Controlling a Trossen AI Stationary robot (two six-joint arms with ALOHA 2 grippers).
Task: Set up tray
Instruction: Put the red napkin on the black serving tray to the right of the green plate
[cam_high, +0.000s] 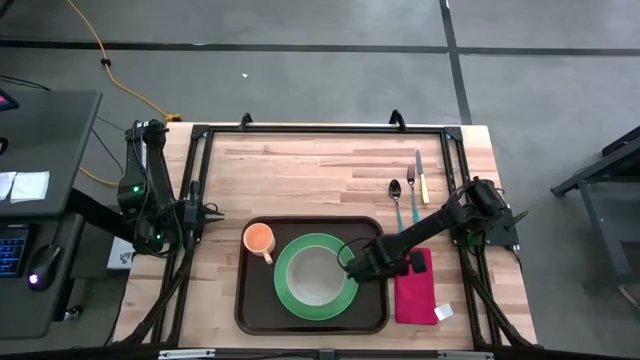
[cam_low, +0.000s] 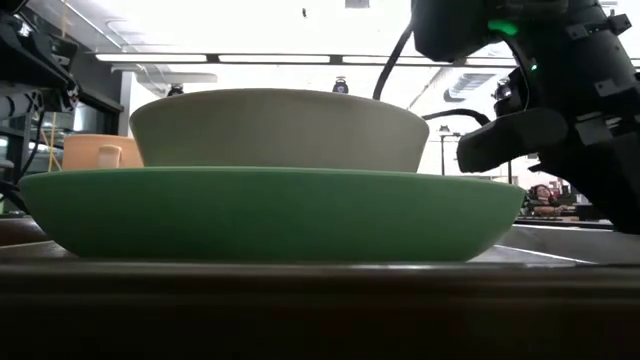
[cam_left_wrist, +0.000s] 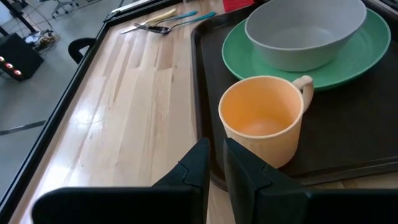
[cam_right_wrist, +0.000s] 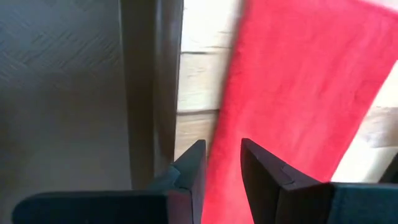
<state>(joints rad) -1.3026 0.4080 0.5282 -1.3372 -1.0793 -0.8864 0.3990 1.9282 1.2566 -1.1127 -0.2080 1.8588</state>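
The dark brown tray (cam_high: 260, 300) lies at the table's near middle. On it stand a green plate (cam_high: 285, 290) with a grey bowl (cam_high: 316, 275) in it and an orange cup (cam_high: 259, 239) at its far left corner. A red napkin (cam_high: 415, 295) lies flat on the table along the tray's right side. My right gripper (cam_right_wrist: 222, 155) points steeply down over the napkin's left edge (cam_right_wrist: 227, 118), beside the tray's right rim (cam_right_wrist: 140, 93), fingers narrowly open. My left gripper (cam_left_wrist: 216, 155) waits at the table's left edge, narrowly open, nothing between its fingers. My right gripper stands with one finger (cam_right_wrist: 264, 171) over the red napkin and the other (cam_right_wrist: 193, 168) over the bare strip of table beside the tray. Whether the fingertips touch the napkin I cannot tell. The napkin lies flat on the table.
A spoon (cam_high: 395, 200), a fork (cam_high: 411, 195) and a knife (cam_high: 420, 175) lie side by side on the table, far of the napkin. A black frame (cam_high: 320, 128) runs around the tabletop. Bare wood lies far of the tray and to its left.
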